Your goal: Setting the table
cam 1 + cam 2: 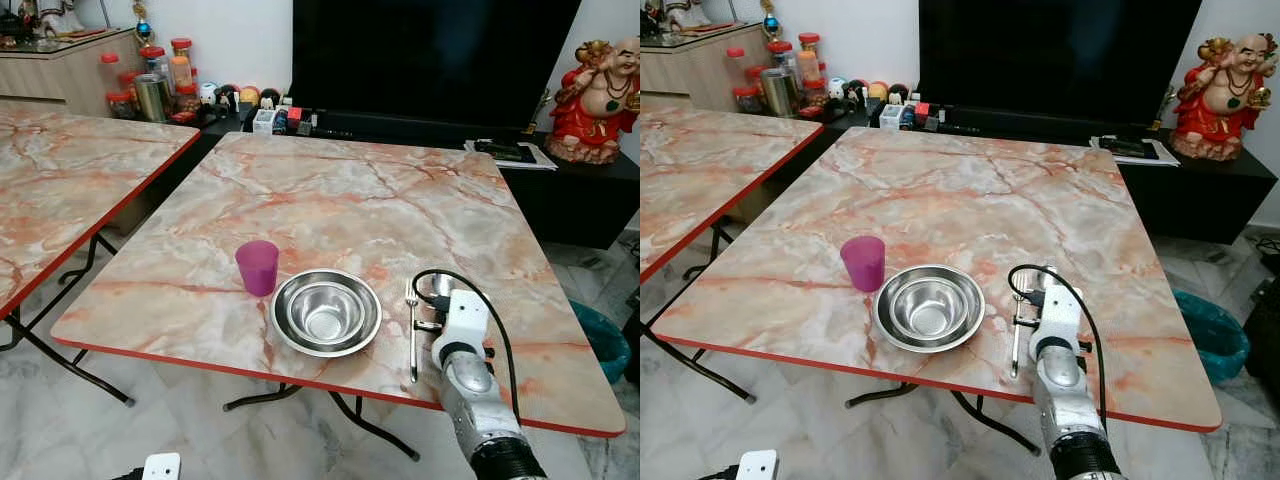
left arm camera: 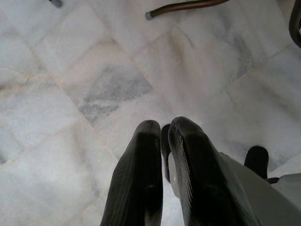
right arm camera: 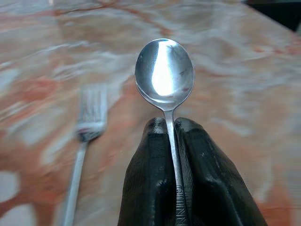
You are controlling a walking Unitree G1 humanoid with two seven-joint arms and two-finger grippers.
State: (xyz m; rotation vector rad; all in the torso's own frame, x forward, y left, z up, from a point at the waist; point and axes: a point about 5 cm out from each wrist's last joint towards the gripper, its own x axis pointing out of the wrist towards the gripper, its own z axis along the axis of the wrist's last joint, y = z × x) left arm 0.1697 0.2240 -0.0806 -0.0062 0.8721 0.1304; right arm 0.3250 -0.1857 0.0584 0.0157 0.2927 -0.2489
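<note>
The right gripper (image 3: 171,129) pinches a spoon (image 3: 165,75) by its handle, bowl forward, low over the marble table (image 1: 330,190). Its silver arm reaches in over the near edge, just beside a fork (image 1: 411,335) lying flat. The steel bowl (image 1: 326,312) sits on the fork's other side, a purple cup (image 1: 258,267) beyond it. The left gripper (image 2: 164,136), fingers pressed together, hangs above the floor tiles (image 2: 84,89).

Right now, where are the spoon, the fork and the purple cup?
spoon (image 3: 164,70), right wrist view, middle of its bowl, handle clamped in the right end effector.
fork (image 1: 412,335), left eye view, mid-handle, lying right of the steel bowl.
purple cup (image 1: 258,268), left eye view, its side wall.
</note>
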